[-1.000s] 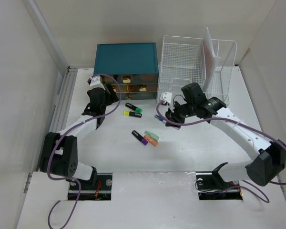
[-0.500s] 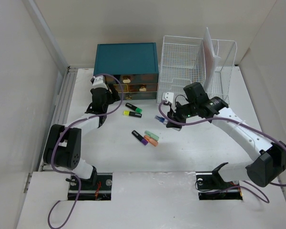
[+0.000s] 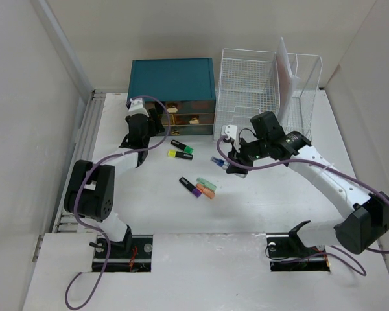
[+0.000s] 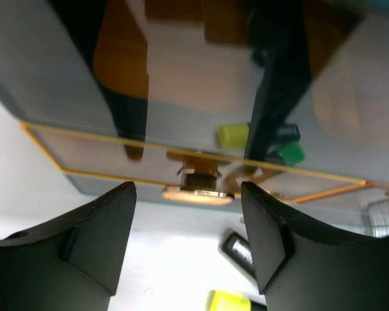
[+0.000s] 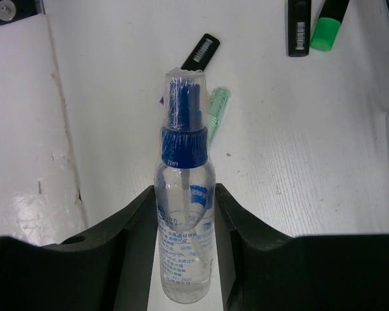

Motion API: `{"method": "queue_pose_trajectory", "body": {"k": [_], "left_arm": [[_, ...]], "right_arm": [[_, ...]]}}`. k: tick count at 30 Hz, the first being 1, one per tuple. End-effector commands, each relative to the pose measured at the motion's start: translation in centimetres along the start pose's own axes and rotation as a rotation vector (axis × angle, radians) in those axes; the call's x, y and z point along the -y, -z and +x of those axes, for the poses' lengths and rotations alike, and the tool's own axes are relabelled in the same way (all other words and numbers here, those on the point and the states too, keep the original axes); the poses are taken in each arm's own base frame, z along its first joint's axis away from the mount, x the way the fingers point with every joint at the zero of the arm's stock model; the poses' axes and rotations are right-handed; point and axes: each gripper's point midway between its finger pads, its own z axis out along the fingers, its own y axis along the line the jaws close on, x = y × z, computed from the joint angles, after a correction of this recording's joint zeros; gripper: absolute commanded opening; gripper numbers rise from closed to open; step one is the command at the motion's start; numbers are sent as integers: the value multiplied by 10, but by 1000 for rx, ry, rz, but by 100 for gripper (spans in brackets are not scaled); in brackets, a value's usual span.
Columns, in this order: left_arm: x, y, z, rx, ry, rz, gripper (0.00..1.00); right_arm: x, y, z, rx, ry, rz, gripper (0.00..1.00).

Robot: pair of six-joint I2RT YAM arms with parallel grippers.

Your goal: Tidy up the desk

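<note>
Two pincers in view, left pincer [image 4: 188, 194] was spread astride gold handle [image 4: 198, 193] of teal drawer chest [image 3: 172, 78], seemingly not touching, right pincer [image 5: 183, 194] pinched spray bottle [image 5: 184, 162] above counter [image 5: 311, 162].

Left hand [image 4: 188, 189], jaws apart, facing a gold drawer knob [image 4: 198, 193]; yellow highlighter [image 4: 230, 302] on the desk [image 4: 175, 259]

The desk [image 3: 266, 207] (matte white) bears a teal drawer chest [image 3: 172, 81], wire rack [image 3: 249, 81] and scattered highlighters [image 3: 206, 189].
</note>
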Motion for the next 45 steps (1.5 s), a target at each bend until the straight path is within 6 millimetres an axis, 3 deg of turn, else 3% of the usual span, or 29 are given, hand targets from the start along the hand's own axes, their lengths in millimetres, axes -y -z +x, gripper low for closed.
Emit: {"method": "queue_pose_trajectory", "body": {"k": [1,10,17,22,24,25,28,30,40,45], "left_arm": [[15,-7,-33,90,19,24,61],[16,-17,-31,82,17,21,55],[16,-15,-31,82,35,22,31],[14,-13,-31,85,36,13,21],[16,-9,-39,103,40,20,28],[16,-9,-39,103,41,21,40],[16,-3,-40,113,40,10,49],[19,4,-51,143,36,11,57],[18,1,-58,147,4,-11,56],[15,-6,-47,116,-5,-24,56]], "right_arm": [[-4,12,-21,70,50,-5,0],[-1,13,-16,64,37,-5,0],[0,11,-14,58,40,-9,0],[0,11,-14,58,40,-9,0],[-1,11,-15,62,41,-16,0],[-1,11,-15,63,41,-16,0],[-1,11,-15,63,41,-16,0],[-1,11,-15,63,41,-16,0],[-4,11,-14,62,35,-28,0],[-4,11,-14,62,35,-28,0]]}}
